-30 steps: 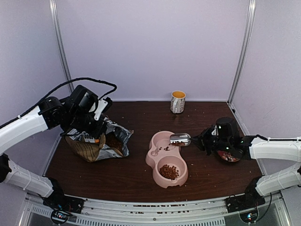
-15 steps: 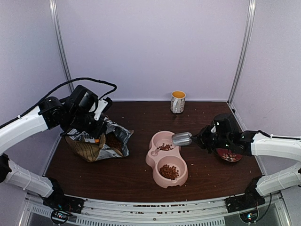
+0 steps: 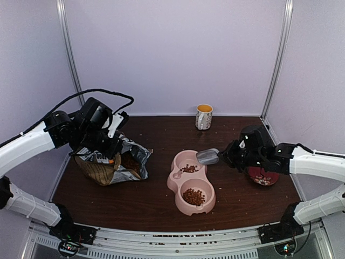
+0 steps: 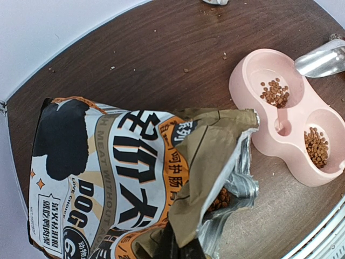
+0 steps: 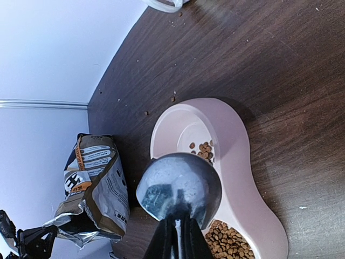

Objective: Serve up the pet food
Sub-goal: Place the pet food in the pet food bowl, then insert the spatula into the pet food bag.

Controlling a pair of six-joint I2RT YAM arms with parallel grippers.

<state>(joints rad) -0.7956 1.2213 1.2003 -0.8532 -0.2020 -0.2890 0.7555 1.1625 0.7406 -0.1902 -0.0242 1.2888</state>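
Dark wooden table [image 3: 156, 199] is filling the floor of the cell, with pale lilac walls [image 3: 172, 54] closing it in on the left, right and far sides. Near the middle, a pink double bowl [image 3: 170, 182] is lying with one compartment far and one near. The pet food [image 3: 193, 197] is sitting as a small heap in the near compartment, and a thinner scatter is lying in the far one. More of it is showing inside the torn mouth of a printed bag [image 3: 110, 164], which is slumping on the left of the table with its opening facing the bowl.

The left gripper [image 3: 110, 147] is reaching down to the bag's top edge and is clenched on the folded paper there. The right gripper [image 3: 229, 155] is coming in from the right and is grasping the handle of a metal scoop [image 3: 207, 156]. The scoop is hanging at the far right rim of the bowl, beside the far compartment; whether anything is lying in it cannot be told.

A mug [image 3: 204, 116] is standing at the far edge, well apart from the bowl. A red bowl [image 3: 262, 177] is sitting on the right, partly under the right arm.
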